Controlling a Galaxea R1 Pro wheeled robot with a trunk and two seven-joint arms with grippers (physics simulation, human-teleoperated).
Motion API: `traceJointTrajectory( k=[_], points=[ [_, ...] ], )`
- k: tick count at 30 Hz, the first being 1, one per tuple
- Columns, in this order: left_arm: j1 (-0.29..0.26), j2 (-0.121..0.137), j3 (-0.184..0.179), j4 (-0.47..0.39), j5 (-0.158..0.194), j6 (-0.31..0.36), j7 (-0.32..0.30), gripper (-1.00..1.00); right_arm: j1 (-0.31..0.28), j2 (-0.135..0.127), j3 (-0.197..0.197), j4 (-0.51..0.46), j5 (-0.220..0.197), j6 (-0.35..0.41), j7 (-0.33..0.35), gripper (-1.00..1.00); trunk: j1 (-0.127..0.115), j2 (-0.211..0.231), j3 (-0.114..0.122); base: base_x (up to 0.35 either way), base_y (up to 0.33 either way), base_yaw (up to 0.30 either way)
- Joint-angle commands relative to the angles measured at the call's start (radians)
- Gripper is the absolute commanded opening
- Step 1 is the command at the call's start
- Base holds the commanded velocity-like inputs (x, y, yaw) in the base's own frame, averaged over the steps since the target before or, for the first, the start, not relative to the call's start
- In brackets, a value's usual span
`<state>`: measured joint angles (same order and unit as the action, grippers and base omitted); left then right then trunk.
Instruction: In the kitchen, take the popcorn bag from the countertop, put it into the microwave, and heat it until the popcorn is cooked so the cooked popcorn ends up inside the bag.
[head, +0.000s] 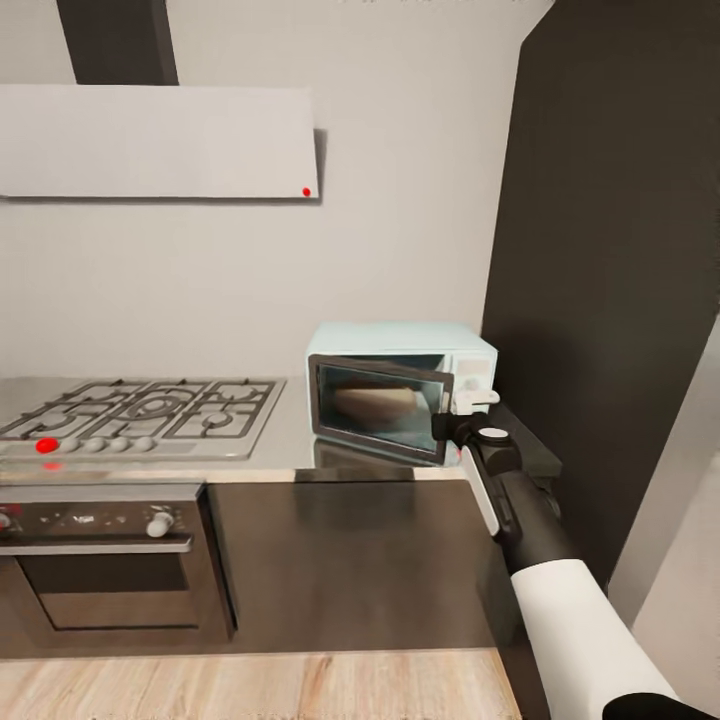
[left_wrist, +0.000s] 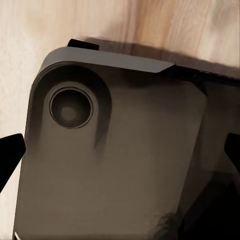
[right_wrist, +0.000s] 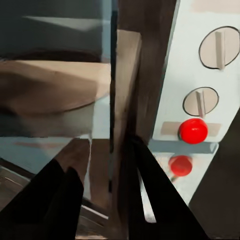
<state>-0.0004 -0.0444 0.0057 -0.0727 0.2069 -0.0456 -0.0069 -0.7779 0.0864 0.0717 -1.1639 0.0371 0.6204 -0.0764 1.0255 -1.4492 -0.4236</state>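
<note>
The pale mint microwave (head: 400, 345) stands on the grey countertop (head: 290, 440) with its dark glass door (head: 345, 425) swung slightly ajar. Through the glass I see the tan popcorn bag (head: 375, 402) inside, also visible in the right wrist view as the popcorn bag (right_wrist: 50, 95). My right gripper (head: 452, 415) is at the door's free edge beside the knob panel (right_wrist: 218, 47). The right gripper (right_wrist: 107, 200) is open, its fingers straddling the door edge (right_wrist: 122, 100). My left gripper (left_wrist: 120, 155) hangs open over my own dark base.
A steel gas hob (head: 140, 410) lies left of the microwave, with a built-in oven (head: 100, 560) beneath and a hood (head: 160, 140) above. A tall dark cabinet (head: 620, 250) rises just right of the microwave. Wooden floor (head: 250, 685) runs in front.
</note>
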Motion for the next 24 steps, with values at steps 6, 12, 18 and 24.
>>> traceJointTrajectory(
  k=[6,12,18,24],
  points=[
    [0.000,0.000,0.002,-0.001,0.008,-0.002,-0.001,1.00,-0.001,0.000,-0.061,-0.002,0.044,0.009,-0.020,-1.00,-0.001,-0.001,-0.001,-0.172,0.000,0.000],
    [0.000,0.000,0.004,-0.001,0.009,-0.002,-0.001,1.00,-0.001,-0.001,-0.061,-0.002,0.044,0.009,-0.020,-1.00,-0.001,-0.001,-0.001,-0.014,0.000,0.000],
    [0.000,0.000,0.002,-0.001,0.009,-0.002,-0.001,1.00,-0.001,0.000,-0.061,-0.006,0.044,0.009,-0.018,1.00,-0.001,-0.001,-0.001,0.000,0.000,0.000],
    [0.000,0.000,0.001,-0.001,0.009,-0.002,-0.001,1.00,-0.001,0.001,-0.061,-0.007,0.042,0.009,-0.013,1.00,-0.001,-0.001,-0.001,0.000,0.000,0.000]
  ],
)
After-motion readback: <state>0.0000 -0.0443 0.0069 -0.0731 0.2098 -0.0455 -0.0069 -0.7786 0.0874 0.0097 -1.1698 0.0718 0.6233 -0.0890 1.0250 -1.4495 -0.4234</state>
